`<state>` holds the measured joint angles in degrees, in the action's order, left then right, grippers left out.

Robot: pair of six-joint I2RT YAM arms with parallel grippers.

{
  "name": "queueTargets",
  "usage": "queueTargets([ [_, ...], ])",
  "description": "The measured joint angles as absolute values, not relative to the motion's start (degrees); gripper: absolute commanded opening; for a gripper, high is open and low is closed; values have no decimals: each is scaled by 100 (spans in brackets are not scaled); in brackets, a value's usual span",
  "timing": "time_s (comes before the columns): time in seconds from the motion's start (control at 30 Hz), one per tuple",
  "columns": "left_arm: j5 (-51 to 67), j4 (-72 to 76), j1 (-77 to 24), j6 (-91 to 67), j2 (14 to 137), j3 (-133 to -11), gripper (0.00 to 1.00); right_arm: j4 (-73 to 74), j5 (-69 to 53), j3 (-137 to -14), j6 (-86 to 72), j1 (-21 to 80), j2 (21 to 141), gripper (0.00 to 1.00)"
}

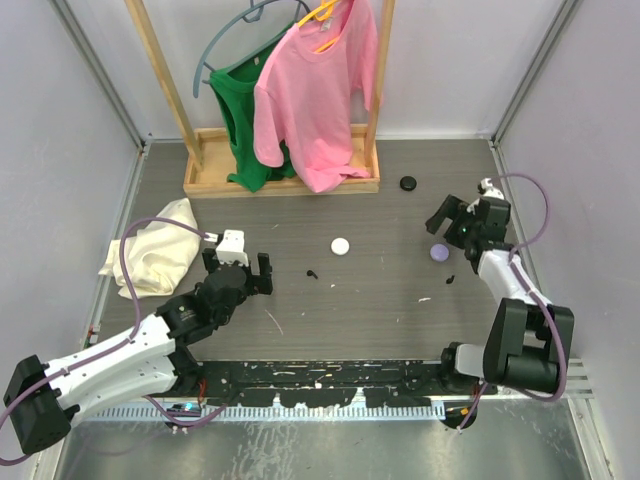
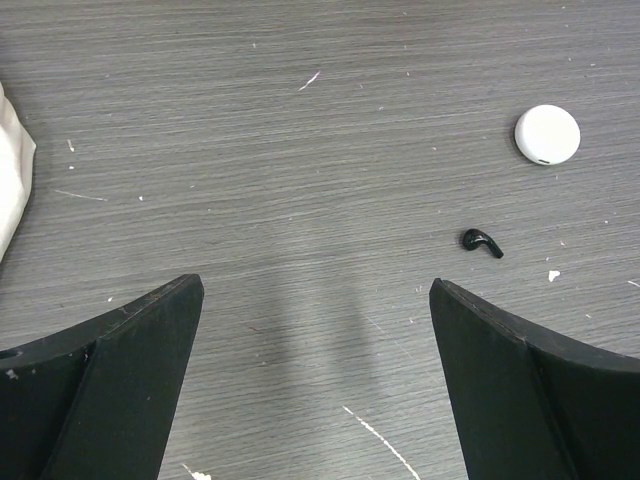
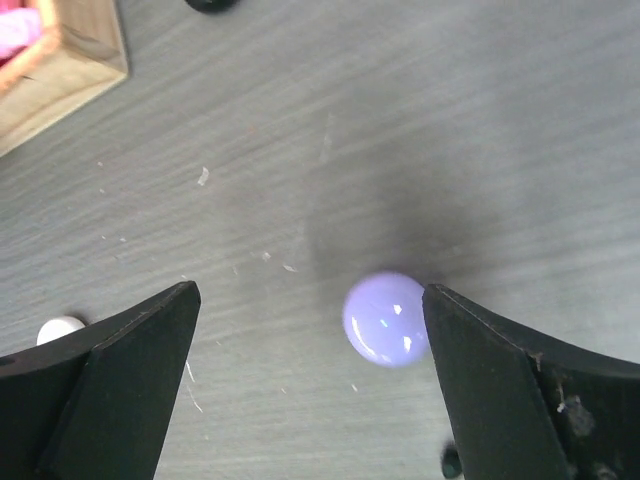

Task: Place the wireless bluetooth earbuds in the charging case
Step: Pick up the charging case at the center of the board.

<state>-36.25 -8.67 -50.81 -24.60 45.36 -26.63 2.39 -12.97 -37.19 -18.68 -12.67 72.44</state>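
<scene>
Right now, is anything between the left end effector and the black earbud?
Nothing visible. The left end effector is open over bare table; the black earbud lies just ahead of one fingertip, untouched. The white round case sits farther beyond it.

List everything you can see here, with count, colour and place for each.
white case: one, white, centre
black case: one, black, far, right of centre
lilac case: one, lilac, right side
black earbuds: two, black, one near white case, other near lilac case
wooden rack: one, tan, far centre
green shirt: one, green, hanging on rack
pink shirt: one, pink, hanging beside it
cloth: one, cream, left side
left gripper: one, black, open, empty
right gripper: one, black, open, above table near lilac case
</scene>
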Motion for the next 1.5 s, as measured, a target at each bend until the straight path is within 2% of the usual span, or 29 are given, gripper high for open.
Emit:
queueTargets([
  [0.3, -3634, -871, -5081, -2460, 4602, -2663, 98, 180, -543, -5065, -1111, -78, 8648, 100],
  [0.57, -3673, -873, -5081, -2458, 4628, -2663, 98, -104, -685, -6440, 163, 34, 10239, 97],
  [0.83, -3675, -871, -5081, -2458, 4694, -2663, 98, -117, -1337, -7714, 1035, -75, 11574, 82],
  [1.17, -3664, -836, -5081, -2456, 4737, -2650, 98, 292, -2036, -9015, 1732, -209, 12593, 67],
  [1.27, -3660, -836, -5081, -2456, 4748, -2641, 98, 526, -2178, -9349, 1839, -209, 12873, 65],
  [1.5, -3594, -823, -5081, -2451, 4753, -2641, 98, 1157, -2351, -9828, 1986, -207, 13133, 54],
])
